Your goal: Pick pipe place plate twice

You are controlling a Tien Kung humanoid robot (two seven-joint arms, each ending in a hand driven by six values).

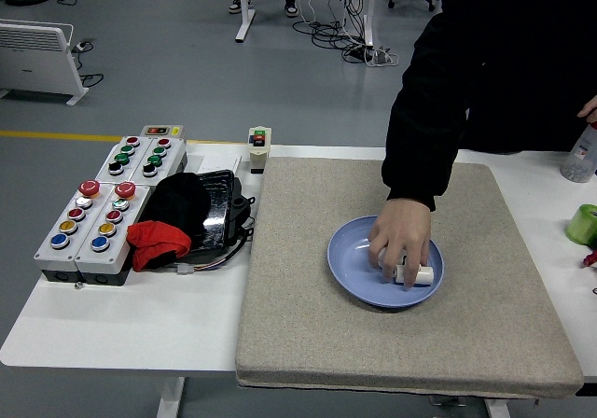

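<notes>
A blue plate (350, 271) lies on the grey mat (308, 325) right of the table's middle. A person in a black sleeve leans over from the far side, and that person's hand (401, 243) rests in the plate, covering the white pipe fittings. Only the end of one white pipe fitting (422, 273) shows beneath the fingers. Whether the hand grips the fittings I cannot tell. Neither of my hands is in the picture.
Two grey button boxes (89, 227) stand at the left, with a black and red bundle (182, 217) beside them. A small switch box (258, 147) sits at the mat's far left corner. A clear bottle (580, 152) and a green roll (583, 224) are at the right edge.
</notes>
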